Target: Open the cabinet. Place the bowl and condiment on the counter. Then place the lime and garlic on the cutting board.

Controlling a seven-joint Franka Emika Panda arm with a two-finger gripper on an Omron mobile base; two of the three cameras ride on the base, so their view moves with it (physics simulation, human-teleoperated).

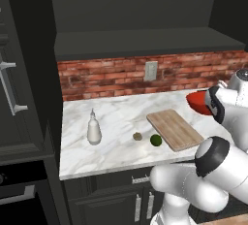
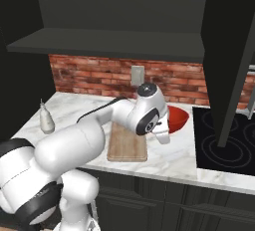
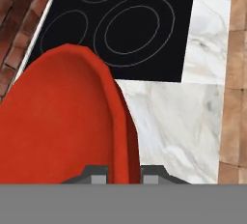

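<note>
You had the bowl by its rim: in the hand view the thin red edge ran straight down between the 2 finger tips of the tool, which was pinched narrow on it. I judged it a stiff, glossy, fairly light thing, likely slick under the pads, so that edge grip was the sensible hold, though a shallow bowl held by 1 point of its rim could swing or slip if you tilted it fast.

In the right base view the bowl sat just right of the cutting board, between the board and the black stovetop, low over the marble tabletop; whether it rested on the marble or hung just above, you could not tell.

Your arm was folded, elbow low near the front edge, forearm reaching over the board, wrist bent down at the bowl's near side.

Left of the cutting board in the left base view lay the lime, close to its corner, then the garlic, and further left the condiment, upright on the marble. Neither lime nor garlic was on the board yet.
</note>
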